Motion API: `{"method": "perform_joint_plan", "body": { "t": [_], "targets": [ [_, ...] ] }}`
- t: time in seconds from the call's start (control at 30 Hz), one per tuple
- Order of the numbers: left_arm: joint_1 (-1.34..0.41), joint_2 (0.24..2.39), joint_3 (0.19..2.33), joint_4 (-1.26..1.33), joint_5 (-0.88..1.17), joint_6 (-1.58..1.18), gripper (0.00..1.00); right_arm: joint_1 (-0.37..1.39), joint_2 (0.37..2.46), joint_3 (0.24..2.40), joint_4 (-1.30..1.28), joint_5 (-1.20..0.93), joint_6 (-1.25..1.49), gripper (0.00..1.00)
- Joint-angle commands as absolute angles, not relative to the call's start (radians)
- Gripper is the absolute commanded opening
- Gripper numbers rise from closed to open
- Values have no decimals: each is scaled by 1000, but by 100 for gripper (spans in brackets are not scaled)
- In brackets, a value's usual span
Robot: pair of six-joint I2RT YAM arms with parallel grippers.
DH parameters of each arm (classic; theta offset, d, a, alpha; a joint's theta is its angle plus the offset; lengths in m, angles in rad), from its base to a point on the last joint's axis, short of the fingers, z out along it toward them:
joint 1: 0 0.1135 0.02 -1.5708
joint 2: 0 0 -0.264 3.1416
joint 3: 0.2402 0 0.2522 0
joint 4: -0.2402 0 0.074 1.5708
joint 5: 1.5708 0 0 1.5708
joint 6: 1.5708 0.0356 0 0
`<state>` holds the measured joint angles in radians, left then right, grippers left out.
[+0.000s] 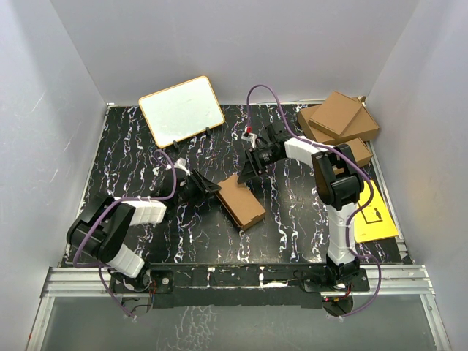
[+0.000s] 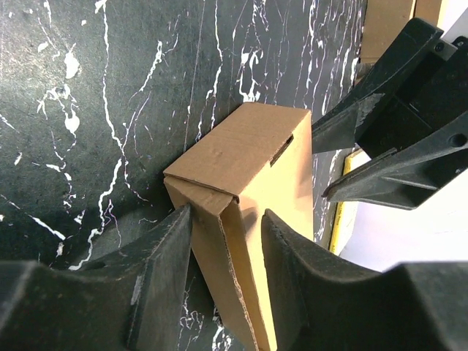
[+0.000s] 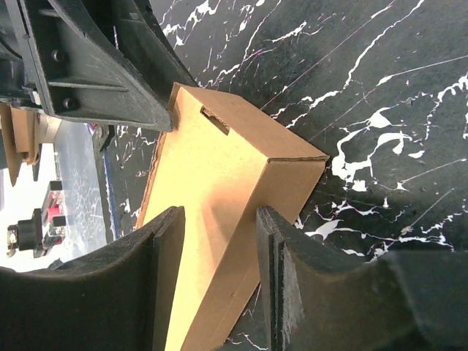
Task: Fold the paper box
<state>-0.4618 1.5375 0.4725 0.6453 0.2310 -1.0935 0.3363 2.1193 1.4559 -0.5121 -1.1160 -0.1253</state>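
The paper box (image 1: pixel 241 202), already shaped into a carton, lay on the tabletop (image 1: pixel 292 219) between both hands. The left hand (image 2: pixel 223 219) straddled its loosely closed end; whether it was clenched, I could not tell. The right hand (image 1: pixel 245 174) hovered released at the same end. Tucking that loose end apparently remained.

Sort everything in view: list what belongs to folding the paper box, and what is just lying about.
In the job:
paper box
left gripper and right gripper, both at the box

Lying about:
whiteboard, at the back
larger brown cartons, stacked at the back right
yellow sheet, by the right edge
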Motion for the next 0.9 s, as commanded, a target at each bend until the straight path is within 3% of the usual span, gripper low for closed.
{"method": "perform_joint_plan", "body": {
  "t": [0.0, 0.2, 0.43, 0.57, 0.7, 0.87],
  "targets": [
    [-457, 1537, 508, 647, 266, -1092, 39, 352, 2105, 1450, -469, -1124, -112, 46],
    [-458, 1565, 515, 661, 298, -1100, 27, 369, 2106, 1450, -470, -1102, -113, 34],
    [-458, 1548, 515, 637, 294, -1090, 23, 373, 2104, 1451, -472, -1096, -118, 33],
    [-458, 1501, 503, 603, 285, -1069, 30, 361, 2068, 1457, -483, -1075, -143, 45],
    [-459, 1410, 483, 543, 263, -1036, 45, 328, 2001, 1443, -494, -1053, -178, 55],
    [-459, 1275, 455, 463, 253, -996, 59, 300, 1877, 1377, -500, -1062, -272, 57]
  ]
}}
